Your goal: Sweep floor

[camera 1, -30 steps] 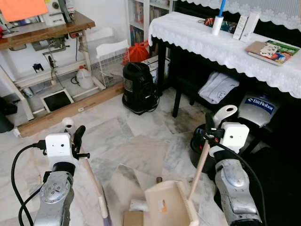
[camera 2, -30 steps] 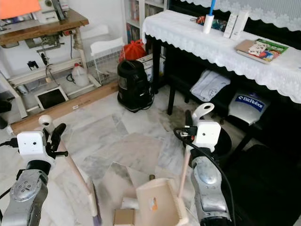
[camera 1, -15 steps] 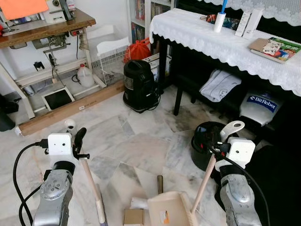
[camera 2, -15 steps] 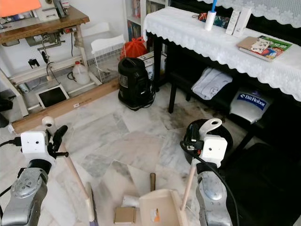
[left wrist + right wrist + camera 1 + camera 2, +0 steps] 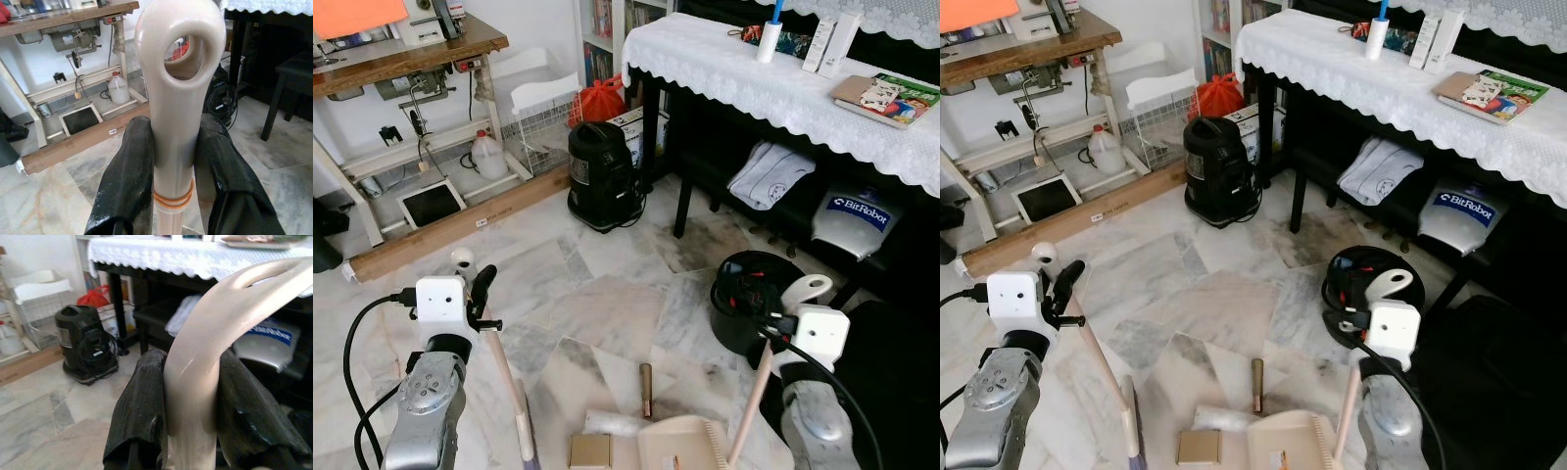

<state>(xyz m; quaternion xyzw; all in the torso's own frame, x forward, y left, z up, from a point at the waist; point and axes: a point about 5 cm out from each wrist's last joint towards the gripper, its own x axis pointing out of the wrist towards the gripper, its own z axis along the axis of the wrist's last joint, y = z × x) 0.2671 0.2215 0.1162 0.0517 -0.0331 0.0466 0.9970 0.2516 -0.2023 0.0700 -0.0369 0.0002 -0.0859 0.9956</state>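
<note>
Marble floor (image 5: 607, 294) lies open ahead; left claw (image 5: 173, 161) grips broom (image 5: 509, 392), right claw (image 5: 188, 396) grips dustpan (image 5: 1283, 446)

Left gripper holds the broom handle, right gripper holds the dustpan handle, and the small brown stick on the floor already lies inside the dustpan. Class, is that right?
Not quite. The brown stick lies on the floor just beyond the dustpan, as the left eye view shows. The left gripper does hold the broom handle, and the right gripper the dustpan handle.

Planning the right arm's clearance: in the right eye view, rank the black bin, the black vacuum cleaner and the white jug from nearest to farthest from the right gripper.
From the right gripper, shut on the dustpan handle:
1. Black bin, on the floor right beside it.
2. Black vacuum cleaner, farther off, by the table leg.
3. White jug, farthest, under the wooden workbench.
</note>
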